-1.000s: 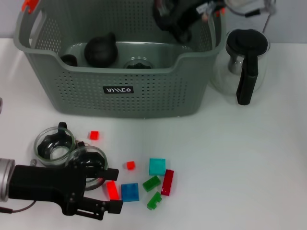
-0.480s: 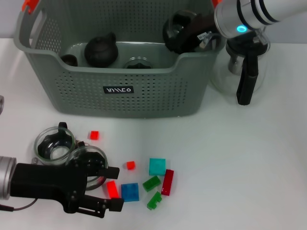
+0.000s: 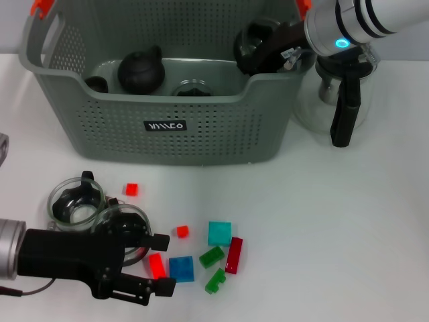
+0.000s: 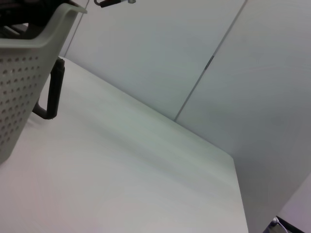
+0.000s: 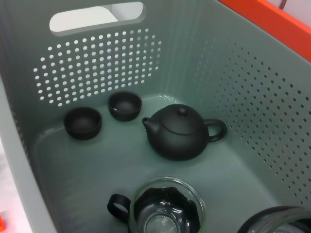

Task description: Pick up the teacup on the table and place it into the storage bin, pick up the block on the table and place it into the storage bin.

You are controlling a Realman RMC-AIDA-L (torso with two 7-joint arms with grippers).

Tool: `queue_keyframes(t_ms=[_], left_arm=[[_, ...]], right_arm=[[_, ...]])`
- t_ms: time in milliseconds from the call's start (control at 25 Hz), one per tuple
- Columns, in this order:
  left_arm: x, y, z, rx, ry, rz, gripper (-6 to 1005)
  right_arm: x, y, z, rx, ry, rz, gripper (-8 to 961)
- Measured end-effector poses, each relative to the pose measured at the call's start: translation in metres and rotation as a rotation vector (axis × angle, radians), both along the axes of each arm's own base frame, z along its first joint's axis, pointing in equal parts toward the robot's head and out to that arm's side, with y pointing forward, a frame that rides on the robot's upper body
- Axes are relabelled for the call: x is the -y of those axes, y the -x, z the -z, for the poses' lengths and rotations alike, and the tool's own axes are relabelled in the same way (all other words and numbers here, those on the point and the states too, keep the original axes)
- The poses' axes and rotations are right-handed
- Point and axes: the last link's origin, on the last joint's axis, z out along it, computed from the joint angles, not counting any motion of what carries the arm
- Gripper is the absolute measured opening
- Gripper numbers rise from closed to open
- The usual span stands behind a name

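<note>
At lower left, the left hand (image 3: pixel 159 263) hovers open above the desk (image 3: pixel 322 221). At upper right, the right hand (image 3: pixel 258 50) is over the storage bin (image 3: pixel 167 124); it is closed on a teacup.

Bright, even overhead light, soft faint shadows, mild blur in the left wrist view.

Left end effector (image 3: pixel 161 263) low near the front edge, fingers apart; right arm (image 3: pixel 348 23) reaching far right.

My right claw (image 3: pixel 249 57) sits partly behind the storage bin (image 3: pixel 167 127) wall; the teacup it holds is in view.
</note>
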Motion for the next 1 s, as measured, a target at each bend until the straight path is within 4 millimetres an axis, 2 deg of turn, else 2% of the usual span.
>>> queue_keyframes(t_ms=[840,1000], left_arm=[[0.0009,0.0030,0.0012,-0.008,-0.005,-0.016,905],[0.0012,0.0033,0.0012,-0.009,-0.005,-0.017,905]], right_arm=[[0.0002,0.0010,-0.0011,-0.001,-0.002,-0.008,55],[0.0005,0.0053,-0.0007,0.000,0.001,-0.022,101]])
